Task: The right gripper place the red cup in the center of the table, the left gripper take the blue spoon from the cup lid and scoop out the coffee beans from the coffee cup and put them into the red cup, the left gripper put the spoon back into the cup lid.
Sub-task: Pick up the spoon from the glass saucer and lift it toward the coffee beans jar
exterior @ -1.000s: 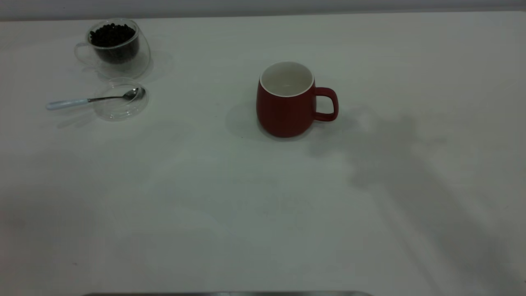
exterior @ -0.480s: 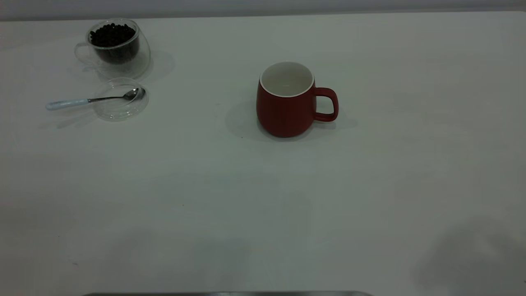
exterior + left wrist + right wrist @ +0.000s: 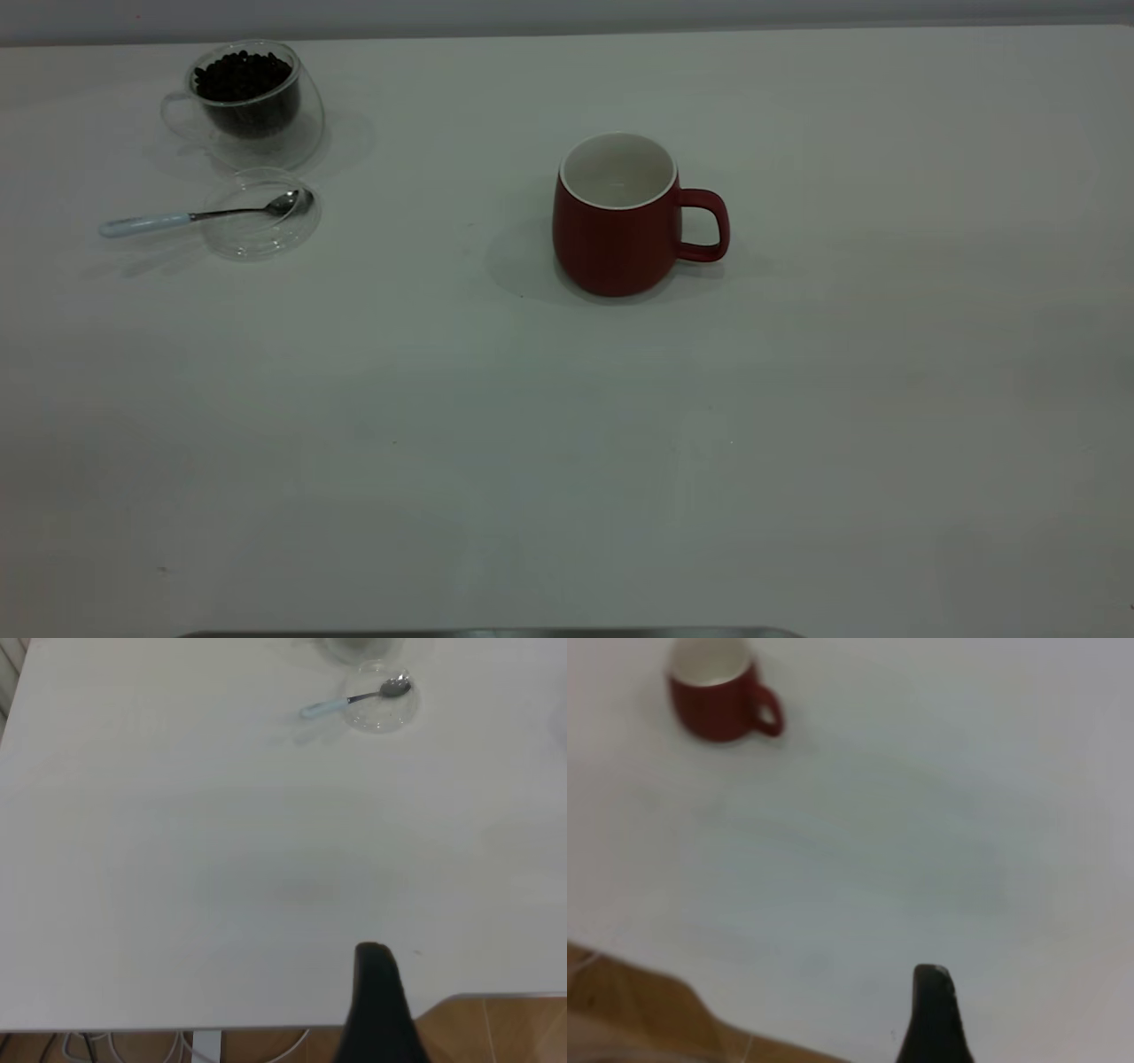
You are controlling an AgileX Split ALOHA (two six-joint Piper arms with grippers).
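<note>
The red cup (image 3: 616,239) stands upright and empty near the middle of the table (image 3: 567,461), handle to the right; it also shows in the right wrist view (image 3: 713,704). The coffee cup (image 3: 252,111) holding the coffee beans (image 3: 241,75) stands at the far left. In front of it lies the cup lid (image 3: 257,235) with the blue spoon (image 3: 177,216) resting across it, handle to the left. Neither gripper shows in the exterior view. The left gripper (image 3: 374,953) is a single black tip over the near table edge, far from the spoon (image 3: 350,702). The right gripper (image 3: 932,973) is likewise far from the red cup.
The table's near edge and the wooden floor (image 3: 496,1032) show in the left wrist view. A dark strip (image 3: 487,634) runs along the bottom of the exterior view.
A large arm shadow right of the red cup has slid toward the near right corner and vanished. The cups, lid and spoon have not moved.
</note>
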